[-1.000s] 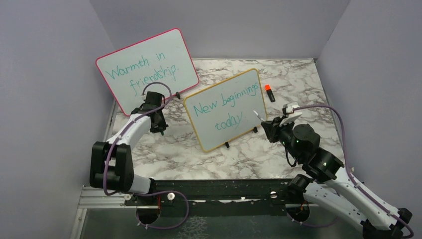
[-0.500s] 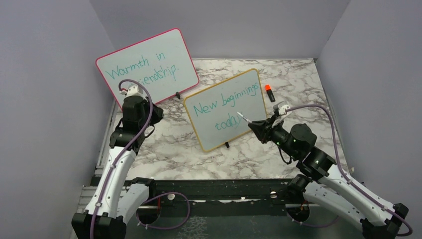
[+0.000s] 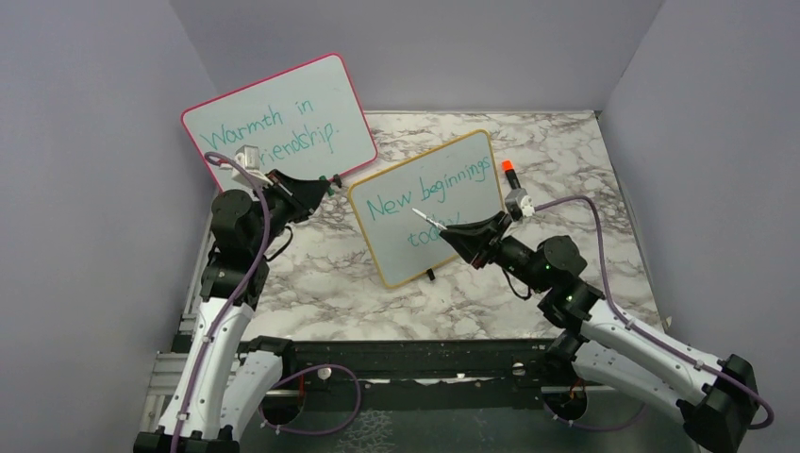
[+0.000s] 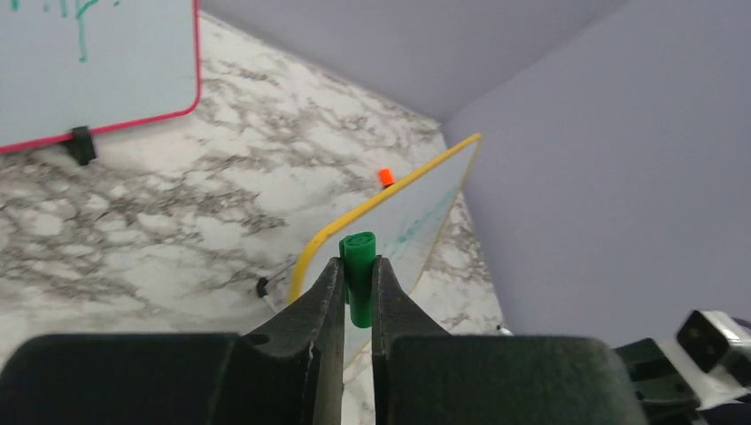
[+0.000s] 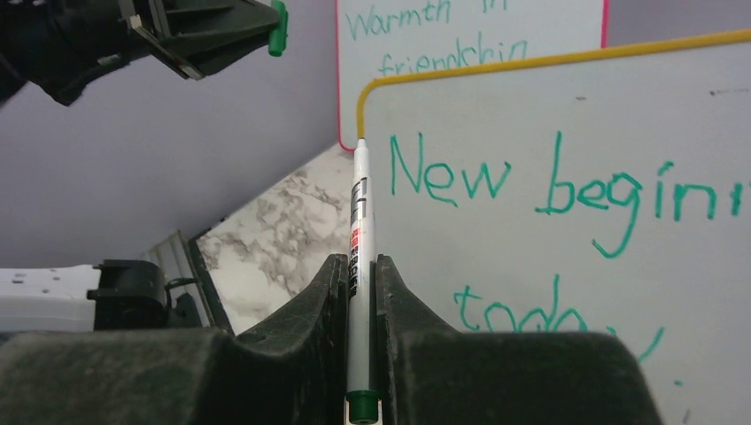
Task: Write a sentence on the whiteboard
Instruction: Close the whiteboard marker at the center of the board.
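The yellow-framed whiteboard (image 3: 476,206) stands tilted mid-table, bearing the teal sentence (image 3: 429,189) "New beginnings today". My right gripper (image 3: 455,232) is shut on a white marker (image 3: 426,219) that sticks out to the upper left in front of the board. In the right wrist view the marker (image 5: 359,204) stands between the jaws of the gripper (image 5: 359,262), beside the sentence (image 5: 549,186). My left gripper (image 3: 319,187) is raised left of the board and shut on a green cap (image 4: 360,250). The cap also shows in the right wrist view (image 5: 278,27).
A larger pink-framed whiteboard (image 3: 278,118) reading "Warmth in friendship" leans at the back left. An orange-capped marker (image 3: 510,176) lies behind the yellow board. Grey walls close in three sides. A black rail (image 3: 406,359) runs along the near edge.
My left arm has risen and turned, and its gripper with the cap now points right towards the yellow board. My right gripper has moved left across the board with the marker.
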{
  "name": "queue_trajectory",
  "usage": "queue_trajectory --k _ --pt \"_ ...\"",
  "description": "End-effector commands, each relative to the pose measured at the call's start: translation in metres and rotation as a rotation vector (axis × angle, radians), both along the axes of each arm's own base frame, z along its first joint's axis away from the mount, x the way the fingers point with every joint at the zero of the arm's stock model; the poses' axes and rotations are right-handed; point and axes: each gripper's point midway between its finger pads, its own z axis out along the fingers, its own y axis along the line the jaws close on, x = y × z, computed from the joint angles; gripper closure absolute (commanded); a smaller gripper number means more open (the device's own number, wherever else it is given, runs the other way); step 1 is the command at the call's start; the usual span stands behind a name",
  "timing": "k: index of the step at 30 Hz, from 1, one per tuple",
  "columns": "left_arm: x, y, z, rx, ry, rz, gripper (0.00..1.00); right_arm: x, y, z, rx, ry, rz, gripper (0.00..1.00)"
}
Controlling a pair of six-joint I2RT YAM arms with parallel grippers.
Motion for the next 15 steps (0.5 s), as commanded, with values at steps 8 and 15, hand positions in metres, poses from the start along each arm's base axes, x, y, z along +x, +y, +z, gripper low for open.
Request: queue_trajectory --k 8,15 --pt "-0.016 -0.040 0.043 -0.254 -0.183 -0.125 1.00 -0.013 0.039 0.051 0.260 -0.161 0.115 1.00" --pt "-0.024 -0.074 0.040 -0.260 -0.189 -0.145 1.00 -0.010 0.052 0.051 0.254 -0.181 0.091 0.99"
